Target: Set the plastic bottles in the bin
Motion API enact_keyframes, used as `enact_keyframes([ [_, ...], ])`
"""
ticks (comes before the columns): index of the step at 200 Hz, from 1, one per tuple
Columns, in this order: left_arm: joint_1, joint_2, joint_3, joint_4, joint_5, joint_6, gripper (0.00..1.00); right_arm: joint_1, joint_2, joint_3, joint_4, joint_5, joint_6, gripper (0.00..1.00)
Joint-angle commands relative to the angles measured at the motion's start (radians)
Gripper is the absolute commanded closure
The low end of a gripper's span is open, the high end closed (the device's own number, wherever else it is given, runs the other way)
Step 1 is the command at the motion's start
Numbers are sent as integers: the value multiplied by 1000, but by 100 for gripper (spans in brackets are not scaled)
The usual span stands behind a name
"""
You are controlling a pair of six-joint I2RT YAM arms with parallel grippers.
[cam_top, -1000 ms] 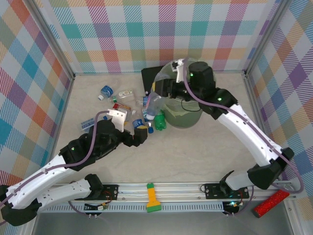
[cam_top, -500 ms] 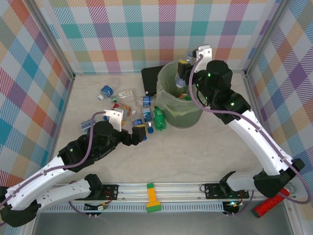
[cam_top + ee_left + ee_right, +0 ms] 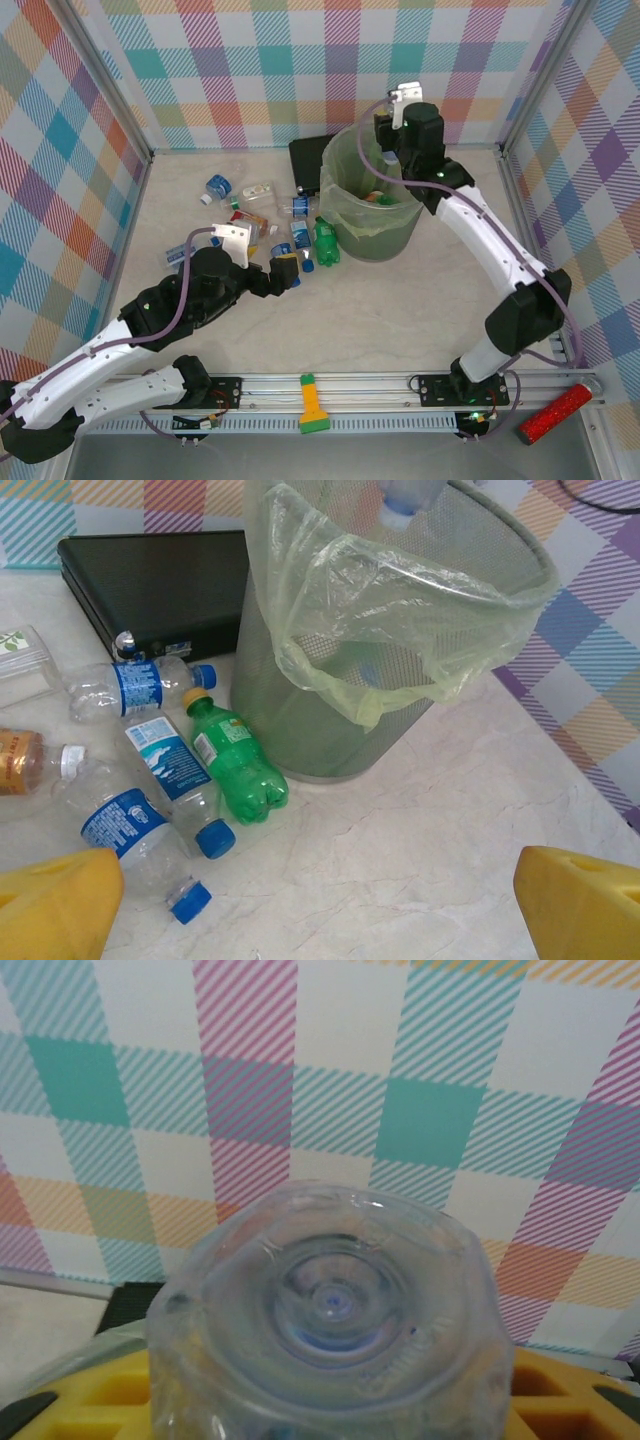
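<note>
Presently, right gripper [image 3: 383, 150] clamps a clear bottle [image 3: 330, 1330] vertically, cap downward, over the bin [image 3: 370, 242] mouth; left gripper [image 3: 290, 268] gapes empty beside loose bottles [image 3: 165, 765].

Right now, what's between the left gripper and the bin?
In the top view, a green bottle lies beside the bin, ahead of the open left gripper.
</note>
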Motion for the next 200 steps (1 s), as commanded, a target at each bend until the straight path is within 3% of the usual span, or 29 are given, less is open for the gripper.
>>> enact_keyframes([
  [1,-6,-24,-12,-23,-25,-11,0,-6,29,53,27,-3,-12,50],
  [88,-5,-38,-22,-33,-44,-8,0,-7,83,73,15,-16,-5,48],
  [99,-5,-37,-22,-32,-44,-8,0,-8,83,75,11,-14,-5,43],
  [113,-5,-35,-22,-31,-44,-9,0,-8,82,76,4,-12,-2,28],
  [126,-5,-34,-23,-31,-45,-8,0,-7,81,83,-13,-12,6,0],
  [200,-5,-22,-28,-38,-76,-21,0,-7,1,50,-31,-59,44,1],
])
